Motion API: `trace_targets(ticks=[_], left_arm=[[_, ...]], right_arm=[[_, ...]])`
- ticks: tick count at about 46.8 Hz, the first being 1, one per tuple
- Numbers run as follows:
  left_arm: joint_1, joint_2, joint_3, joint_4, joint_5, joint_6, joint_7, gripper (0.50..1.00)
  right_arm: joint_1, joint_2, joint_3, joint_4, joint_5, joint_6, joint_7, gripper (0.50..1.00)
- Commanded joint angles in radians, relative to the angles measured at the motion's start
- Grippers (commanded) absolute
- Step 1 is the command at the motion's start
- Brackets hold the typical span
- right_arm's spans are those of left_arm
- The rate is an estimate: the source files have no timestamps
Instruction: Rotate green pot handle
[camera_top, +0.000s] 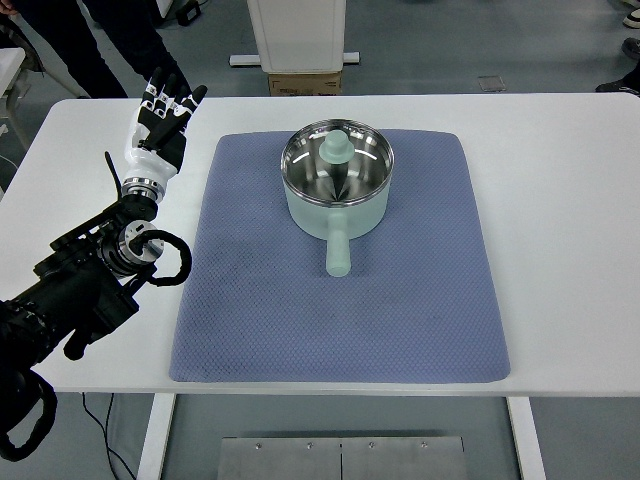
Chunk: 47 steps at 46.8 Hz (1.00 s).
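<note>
We see the blue mat (340, 330) filling the centre of the white bench (560, 200), bare margins on both sides. The green pot (337, 180) sits upper-centre on the mat, steel-lined, lid knob inside, handle (338, 250) pointing toward the frame's bottom. Our left hand (163, 115), fingers spread and empty, hovers upper left, off the mat.

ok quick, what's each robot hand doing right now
Left robot hand: open, fingers spread, holding nothing, raised left of the blue mat.
Right robot hand: not in view.
</note>
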<state>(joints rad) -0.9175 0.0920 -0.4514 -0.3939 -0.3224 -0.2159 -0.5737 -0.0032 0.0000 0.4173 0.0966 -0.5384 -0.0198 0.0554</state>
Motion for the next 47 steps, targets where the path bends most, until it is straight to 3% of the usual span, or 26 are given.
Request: trace_targets(ticks=[1,24,35,47], left_arm=[[0.0,0.0,0.0,0.0,0.0,0.0,0.0,1.0],[-0.012,0.018,0.005,-0.003,0.014,-0.003,0.006,1.0],[-0.043,0.08,0.003,-0.011,0.264,-0.013,0.129,1.0],[-0.058,0.094,0.007,-0.011,0.407,-0.013,0.133,1.0]], right_arm=[[0.0,0.0,0.0,0.0,0.0,0.0,0.0,1.0],[0.0,0.0,0.0,0.0,0.0,0.0,0.0,1.0],[0.0,0.0,0.0,0.0,0.0,0.0,0.0,1.0],[0.0,0.0,0.0,0.0,0.0,0.0,0.0,1.0]])
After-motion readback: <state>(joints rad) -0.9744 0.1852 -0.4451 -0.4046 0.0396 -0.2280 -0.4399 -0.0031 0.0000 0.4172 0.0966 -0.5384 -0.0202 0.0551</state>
